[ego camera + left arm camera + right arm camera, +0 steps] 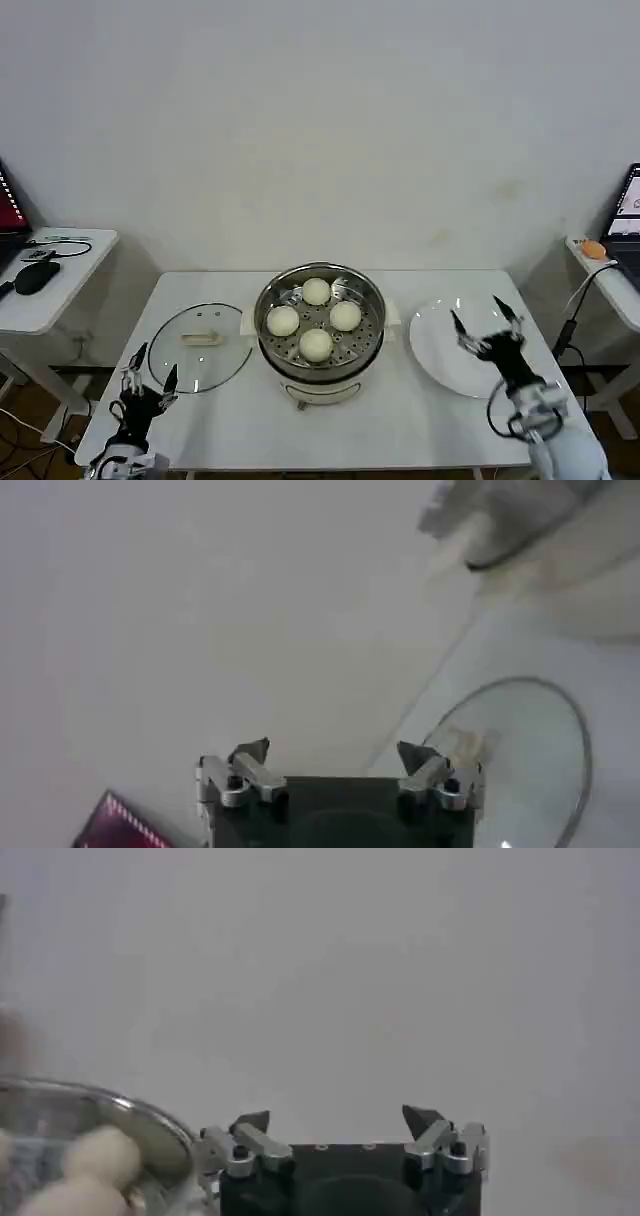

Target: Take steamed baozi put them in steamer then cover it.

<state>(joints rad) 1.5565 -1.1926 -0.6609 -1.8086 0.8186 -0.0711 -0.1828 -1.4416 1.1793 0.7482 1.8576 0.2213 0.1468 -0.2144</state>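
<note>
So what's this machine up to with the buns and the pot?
All four baozi already sit in the steamer at the middle of the table. The cover lies flat on the table to the steamer's left, so covering is not yet done. The left end effector is open and empty at the table's near left edge, close to the cover. The right end effector is open and empty over a bare white plate on the right.
</note>
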